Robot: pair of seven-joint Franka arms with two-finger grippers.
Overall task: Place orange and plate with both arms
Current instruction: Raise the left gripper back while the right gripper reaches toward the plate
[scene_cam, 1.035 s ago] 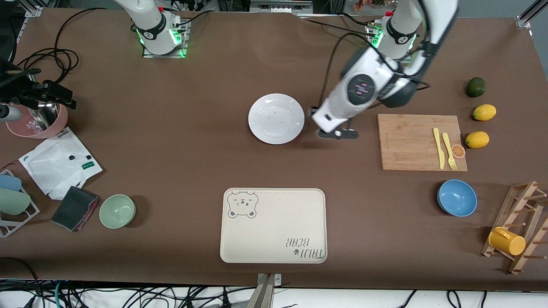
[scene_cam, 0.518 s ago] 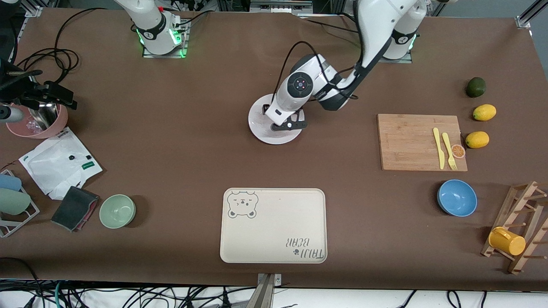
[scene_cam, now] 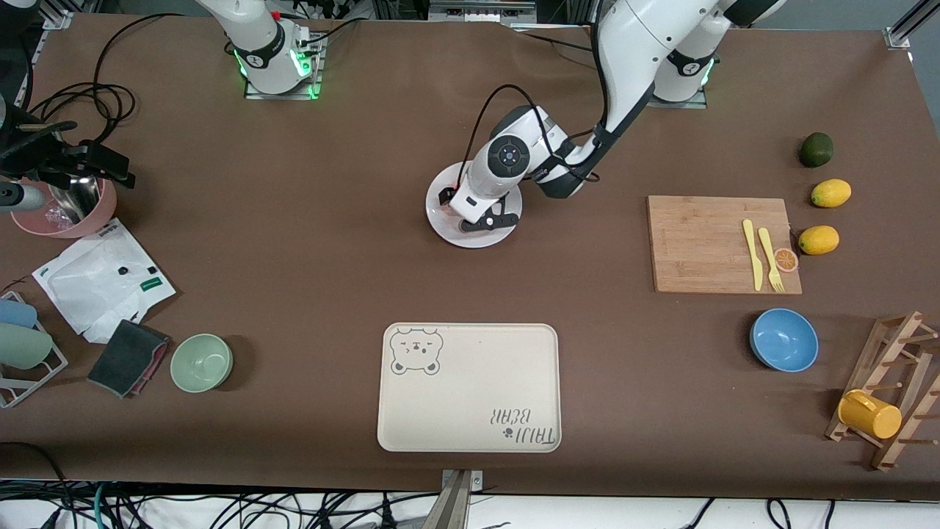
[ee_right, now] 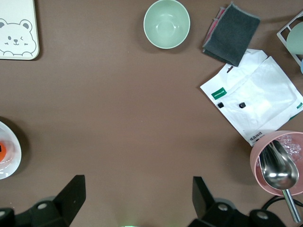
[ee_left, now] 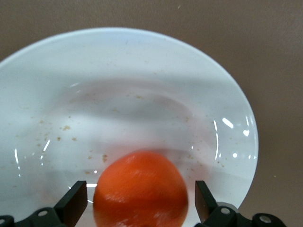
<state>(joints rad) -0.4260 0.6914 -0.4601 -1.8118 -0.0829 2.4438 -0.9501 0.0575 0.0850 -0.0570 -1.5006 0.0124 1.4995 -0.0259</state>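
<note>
The white plate [scene_cam: 435,209] lies in the middle of the table. My left gripper [scene_cam: 474,219] is low over it. In the left wrist view the orange [ee_left: 140,189] sits on the plate [ee_left: 142,71] between my left gripper's [ee_left: 140,201] open fingers, with a gap on each side. In the front view the gripper hides the orange. My right gripper [ee_right: 137,196] is open and empty, high over bare table near its base, and waits. Its view shows the plate's edge [ee_right: 9,163] with the orange [ee_right: 1,147] on it.
A beige bear tray [scene_cam: 470,389] lies nearer the front camera than the plate. A cutting board [scene_cam: 698,242] with yellow cutlery, two lemons [scene_cam: 830,192] and a blue bowl [scene_cam: 783,339] lie toward the left arm's end. A green bowl [scene_cam: 201,362] and pink bowl [scene_cam: 70,213] lie toward the right arm's end.
My left arm swung from beside the cutting board to over the plate and came lower. The right arm has not moved.
</note>
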